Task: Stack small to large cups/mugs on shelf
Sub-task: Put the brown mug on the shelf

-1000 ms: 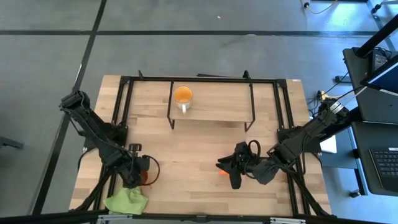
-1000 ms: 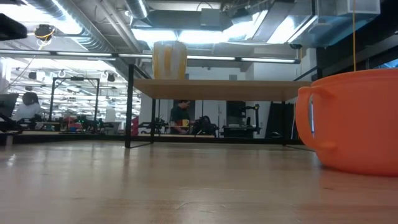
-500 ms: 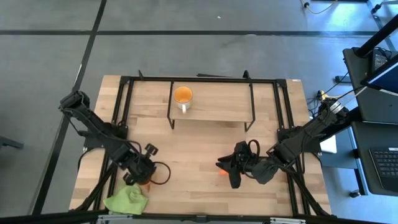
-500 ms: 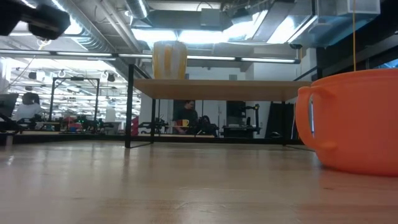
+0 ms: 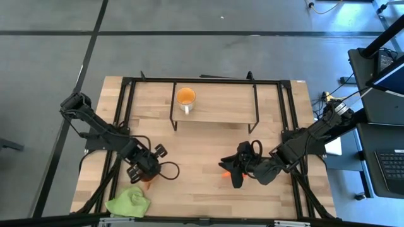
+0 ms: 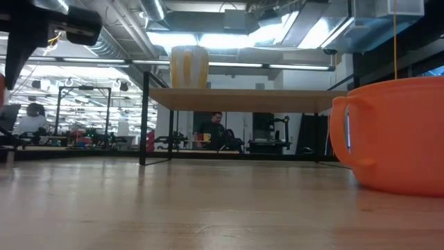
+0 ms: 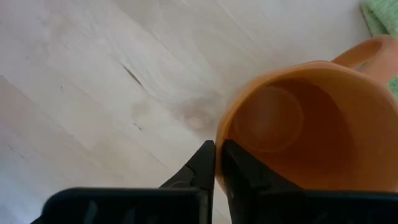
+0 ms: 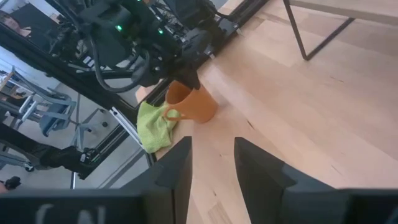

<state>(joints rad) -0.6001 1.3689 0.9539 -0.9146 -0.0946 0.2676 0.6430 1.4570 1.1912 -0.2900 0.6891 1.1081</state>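
Observation:
The brown mug (image 7: 305, 124) is at the table's near left, next to the lime-green cloth (image 5: 129, 203). My left gripper (image 7: 216, 163) is shut on it. The bright orange mug (image 6: 395, 135) stands on its base on the table. My right gripper (image 5: 232, 176) hovers over it in the high view, open. Nothing lies between its fingers in the right wrist view. The white mug with the yellow-orange inside (image 5: 185, 96) stands upright at the left end of the shelf (image 5: 221, 110). My left gripper has the brown mug by its rim (image 7: 225, 144), on the side away from the handle (image 7: 364, 53). One finger is inside the mug and one outside, coming from above and pointing down. The mug hangs below the fingers, mouth up. In the right wrist view the mug (image 8: 193, 102) looks tilted just above the table.
The green cloth (image 8: 155, 124) lies crumpled at the near left corner, just beside the brown mug's handle. A black metal frame (image 5: 126, 94) runs around the table's far part. Bare wood (image 5: 189, 157) lies between the two grippers and in front of the shelf.
My left gripper has moved toward the table's right and a little toward the far edge, coming into the top left of the low view. A sliver of the brown mug now shows at that view's left edge, above the tabletop.

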